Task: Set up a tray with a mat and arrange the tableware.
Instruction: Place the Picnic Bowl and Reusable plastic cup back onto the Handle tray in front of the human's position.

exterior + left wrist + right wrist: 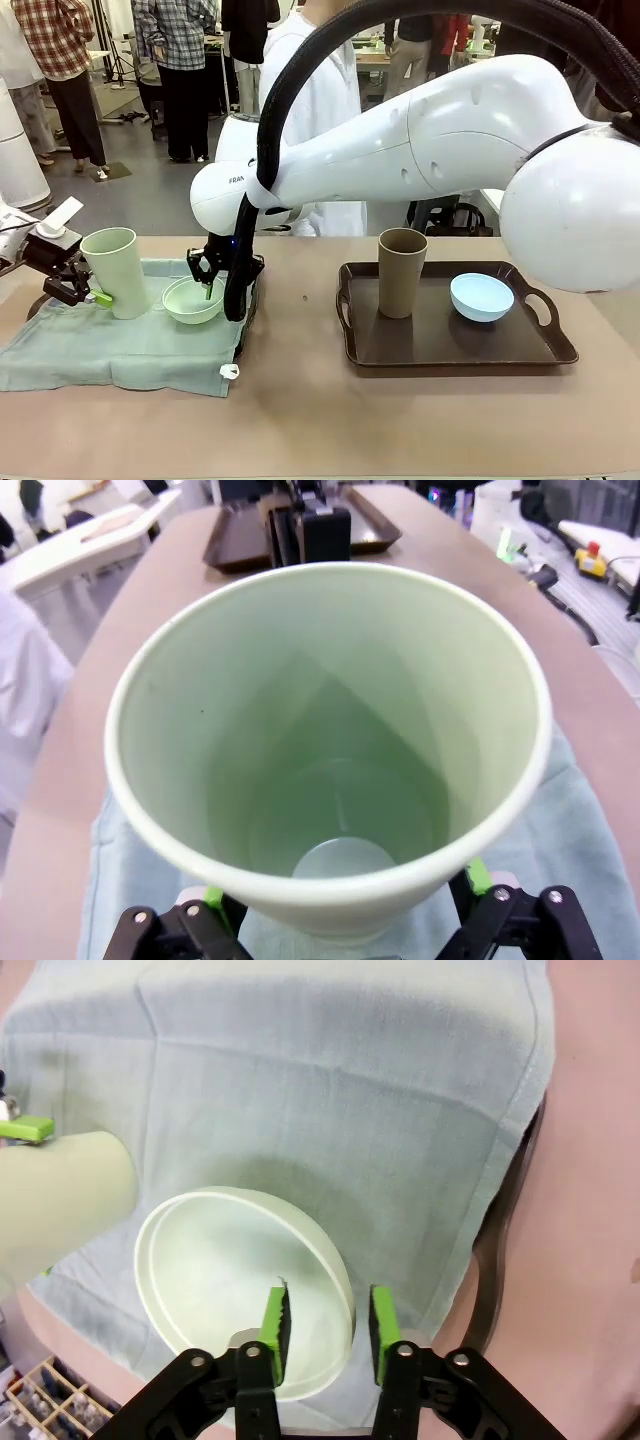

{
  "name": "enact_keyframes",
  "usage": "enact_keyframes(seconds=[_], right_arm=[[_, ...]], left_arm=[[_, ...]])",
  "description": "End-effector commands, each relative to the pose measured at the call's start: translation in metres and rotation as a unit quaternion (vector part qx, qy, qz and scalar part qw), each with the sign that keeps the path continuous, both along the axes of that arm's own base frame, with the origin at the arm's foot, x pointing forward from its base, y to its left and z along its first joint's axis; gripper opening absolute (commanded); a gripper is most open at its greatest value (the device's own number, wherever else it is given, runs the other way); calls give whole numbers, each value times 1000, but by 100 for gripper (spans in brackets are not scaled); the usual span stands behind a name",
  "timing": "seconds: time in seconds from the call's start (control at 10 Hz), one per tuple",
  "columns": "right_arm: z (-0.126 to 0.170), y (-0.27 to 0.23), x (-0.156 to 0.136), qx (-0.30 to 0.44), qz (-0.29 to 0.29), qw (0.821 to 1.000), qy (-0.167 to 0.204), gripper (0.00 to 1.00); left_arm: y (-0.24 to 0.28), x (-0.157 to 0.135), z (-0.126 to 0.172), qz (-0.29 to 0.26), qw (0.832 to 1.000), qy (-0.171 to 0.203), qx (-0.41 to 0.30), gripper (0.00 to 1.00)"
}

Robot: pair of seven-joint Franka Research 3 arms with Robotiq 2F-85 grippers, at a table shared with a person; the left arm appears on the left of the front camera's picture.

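Table: a tan tabletop (320, 420), with people standing in the room past its far edge.
Mat: a pale green cloth (120, 350) by the tabletop's left edge.
Green cup: tall, no handle, pale green (115, 270). It stands up at the mat's back left.
Green bowl: small and round (193, 300), on the mat just beside the green cup.
Brown tray: dark, with handles (450, 350), on the tabletop's right half. It holds the brown cup (402, 272) at its back left and the blue bowl (482, 297) near it.
Left gripper (345, 888): one finger on each side of the green cup's bottom. I cannot tell if it squeezes.
Right gripper (325, 1305): jaws spread, with the green bowl's rim between them.
Hard to see: a dark tray edge (247, 300) peeks out at the mat's right side, and the rest is hidden.
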State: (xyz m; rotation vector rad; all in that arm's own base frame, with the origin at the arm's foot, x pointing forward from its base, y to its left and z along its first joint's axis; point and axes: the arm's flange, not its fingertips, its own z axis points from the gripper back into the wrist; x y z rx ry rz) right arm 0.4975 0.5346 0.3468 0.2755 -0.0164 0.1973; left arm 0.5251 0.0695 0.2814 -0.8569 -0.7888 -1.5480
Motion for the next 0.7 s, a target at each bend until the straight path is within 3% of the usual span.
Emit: enact_keyframes(seconds=[0.0,0.1,0.2,0.3,0.4,0.6], right_arm=[[14,-12,-13,-16,-6,1000,-1,100],[19,-17,-16,-10,0,1000,1,68],[23,-24,-19,-6,0,1000,2,100],[27,-30,-23,-4,1,1000,2,88],[30,-36,-29,-7,1,1000,-1,100],[41,-51,-46,-24,-10,1000,-6,100]], left_arm=[[8,-8,3,4,1000,-10,14,100],[12,-6,5,7,1000,-7,16,100],[16,-4,6,10,1000,-4,20,100],[20,-3,8,15,999,2,29,100],[26,-3,14,27,999,6,42,100],[40,-8,38,59,995,23,79,100]])
